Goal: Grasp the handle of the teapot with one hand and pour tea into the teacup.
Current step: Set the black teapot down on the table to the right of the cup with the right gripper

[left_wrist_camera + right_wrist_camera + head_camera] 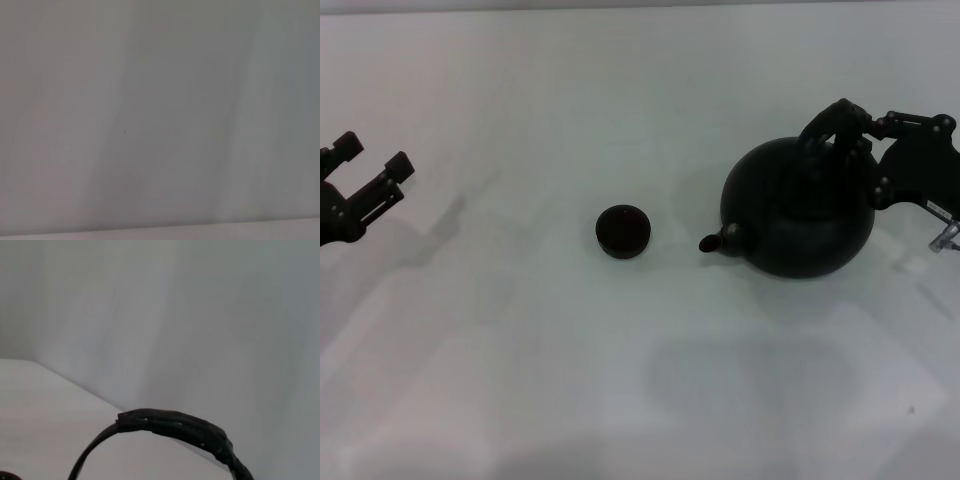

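The round matte-black teapot (pixel 800 215) stands upright at the right of the white table, its short spout (pixel 715 241) pointing left at the teacup. The small dark teacup (pixel 623 230) sits in the middle, a short gap from the spout. My right gripper (pixel 860 130) is at the top of the black arched handle (pixel 823 125), reaching in from the right. The right wrist view shows the wrapped handle (pixel 175 424) close up. My left gripper (pixel 370 165) is open and empty at the far left edge. No tea stream shows.
The white table (pixel 640 380) carries only the teapot and cup. The left wrist view shows only a plain pale surface (pixel 160 120).
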Controlling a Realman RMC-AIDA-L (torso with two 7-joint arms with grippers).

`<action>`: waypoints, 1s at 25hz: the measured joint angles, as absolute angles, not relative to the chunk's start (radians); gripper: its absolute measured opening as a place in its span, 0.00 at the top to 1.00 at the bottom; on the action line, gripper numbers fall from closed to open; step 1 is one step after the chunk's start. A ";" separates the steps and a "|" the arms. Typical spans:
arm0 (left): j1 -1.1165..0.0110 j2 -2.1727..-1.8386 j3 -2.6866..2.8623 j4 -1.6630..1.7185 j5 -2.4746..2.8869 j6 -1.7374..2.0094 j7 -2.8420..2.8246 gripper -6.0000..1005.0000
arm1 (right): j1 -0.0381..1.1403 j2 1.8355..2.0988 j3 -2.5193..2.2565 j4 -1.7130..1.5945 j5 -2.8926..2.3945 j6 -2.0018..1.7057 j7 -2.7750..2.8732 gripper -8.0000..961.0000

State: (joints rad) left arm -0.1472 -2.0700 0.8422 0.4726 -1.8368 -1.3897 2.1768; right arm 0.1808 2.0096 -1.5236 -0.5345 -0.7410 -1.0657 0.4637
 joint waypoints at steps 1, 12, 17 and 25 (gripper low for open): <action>-0.147 -2.070 0.842 0.472 -1.837 -1.390 2.176 0.23 | 0.182 2.009 -1.521 -0.533 -0.739 -1.066 0.464 0.85; -0.151 -2.071 0.842 0.472 -1.839 -1.390 2.175 0.23 | 0.180 2.011 -1.498 -0.520 -0.737 -1.077 0.471 0.69; -0.151 -2.069 0.842 0.472 -1.841 -1.390 2.177 0.23 | 0.167 2.009 -1.496 -0.518 -0.736 -1.113 0.506 0.56; -0.153 -2.067 0.839 0.476 -1.845 -1.376 2.182 0.23 | 0.100 2.002 -1.431 -0.517 -0.740 -1.228 0.557 0.27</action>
State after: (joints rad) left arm -0.1534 -2.0666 0.8391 0.4757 -1.8449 -1.3764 2.1816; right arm 0.1000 2.0018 -1.4312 -0.5167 -0.7405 -1.2278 0.5568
